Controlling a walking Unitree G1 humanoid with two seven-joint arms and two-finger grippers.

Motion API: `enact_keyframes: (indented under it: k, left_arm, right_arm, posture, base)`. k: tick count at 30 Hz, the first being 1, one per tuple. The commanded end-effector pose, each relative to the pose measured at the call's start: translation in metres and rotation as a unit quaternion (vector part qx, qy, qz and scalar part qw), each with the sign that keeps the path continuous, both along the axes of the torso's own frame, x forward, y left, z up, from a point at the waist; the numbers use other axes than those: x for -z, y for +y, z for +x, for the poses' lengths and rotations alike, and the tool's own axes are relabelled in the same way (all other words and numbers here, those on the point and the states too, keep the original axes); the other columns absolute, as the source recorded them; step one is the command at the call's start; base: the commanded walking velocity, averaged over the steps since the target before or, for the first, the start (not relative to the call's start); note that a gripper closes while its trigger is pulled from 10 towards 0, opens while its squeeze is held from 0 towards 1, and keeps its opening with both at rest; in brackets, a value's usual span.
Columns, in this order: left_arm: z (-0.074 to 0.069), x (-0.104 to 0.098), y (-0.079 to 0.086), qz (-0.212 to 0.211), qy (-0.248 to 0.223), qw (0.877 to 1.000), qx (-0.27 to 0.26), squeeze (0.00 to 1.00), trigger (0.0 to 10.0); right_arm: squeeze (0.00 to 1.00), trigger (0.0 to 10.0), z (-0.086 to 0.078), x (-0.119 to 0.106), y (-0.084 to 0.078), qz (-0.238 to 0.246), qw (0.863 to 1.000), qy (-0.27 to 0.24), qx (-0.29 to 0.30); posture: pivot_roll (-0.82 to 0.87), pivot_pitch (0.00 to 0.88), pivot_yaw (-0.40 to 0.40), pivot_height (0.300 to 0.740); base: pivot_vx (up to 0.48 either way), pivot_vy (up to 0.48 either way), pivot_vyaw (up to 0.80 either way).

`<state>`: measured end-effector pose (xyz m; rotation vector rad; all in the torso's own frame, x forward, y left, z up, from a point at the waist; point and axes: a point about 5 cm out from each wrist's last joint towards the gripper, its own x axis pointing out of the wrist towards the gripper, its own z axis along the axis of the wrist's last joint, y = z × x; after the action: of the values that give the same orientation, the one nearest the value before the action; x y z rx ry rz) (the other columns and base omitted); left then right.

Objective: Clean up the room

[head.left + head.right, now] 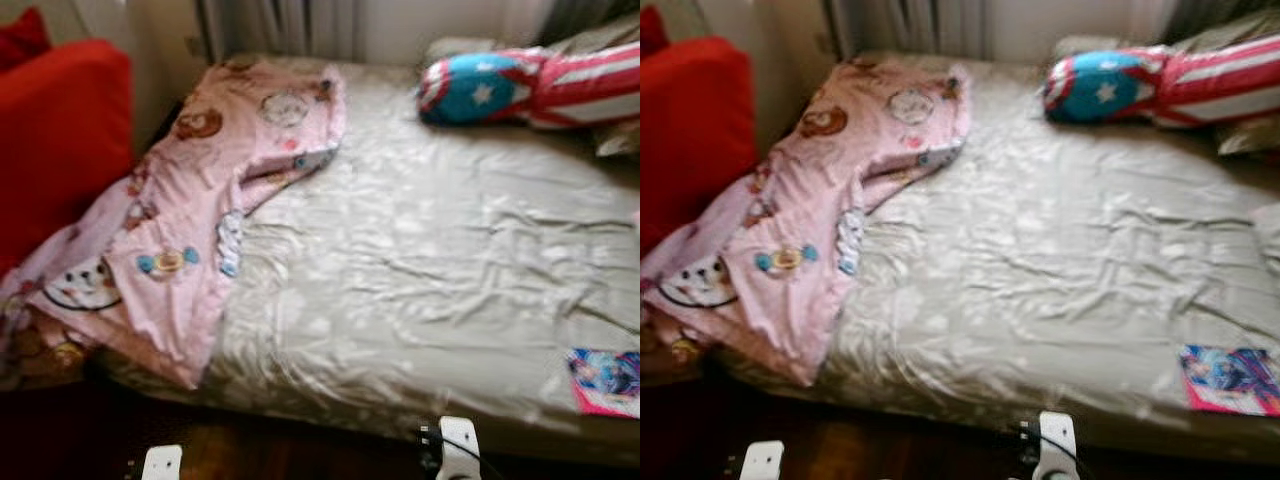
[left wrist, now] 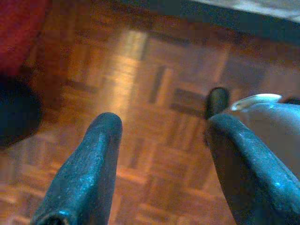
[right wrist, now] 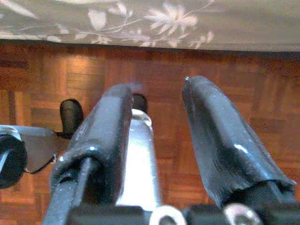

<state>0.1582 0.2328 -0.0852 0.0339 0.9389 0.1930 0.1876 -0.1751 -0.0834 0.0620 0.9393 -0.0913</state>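
Both jaws spread, empty: left gripper (image 2: pixel 159 154) and right gripper (image 3: pixel 154 136) hung low over parquet floor (image 2: pixel 140 79). Pink blanket (image 1: pixel 190 210) sagged off bed's (image 1: pixel 420 270) near-left corner; magazine (image 1: pixel 605 382) near right. Risk: dangling blanket could snag a low reach.

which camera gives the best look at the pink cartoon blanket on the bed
The left eye view. There the pink blanket shows whole, from the head of the bed down its left side to where it spills over the edge. The right eye view shows the same blanket, shifted nearer its left border. The wrist views point at the wooden floor.
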Motion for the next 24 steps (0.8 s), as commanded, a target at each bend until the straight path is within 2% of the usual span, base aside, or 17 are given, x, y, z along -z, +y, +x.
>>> enact_keyframes:
  k: [1,24]
  left_arm:
    - [-0.0096,0.0043,0.0003,-0.002,0.021,1.000,-0.002,0.00,10.0]
    - [-0.0068,0.0036,-0.0010,-0.005,0.017,1.000,-0.005,0.00,10.0]
  right_arm:
    - [0.00,10.0,-0.0128,0.0062,-0.0007,-0.001,1.000,0.022,0.002]
    - [0.00,10.0,-0.0076,0.0039,0.0001,-0.001,1.000,0.015,-0.006]
  posture:
    - [0.01,0.175,-0.006,0.740]
    - [0.02,0.143,-0.017,0.740]
  base:
    - [0.000,0.382,0.00]
    - [0.000,0.379,0.00]
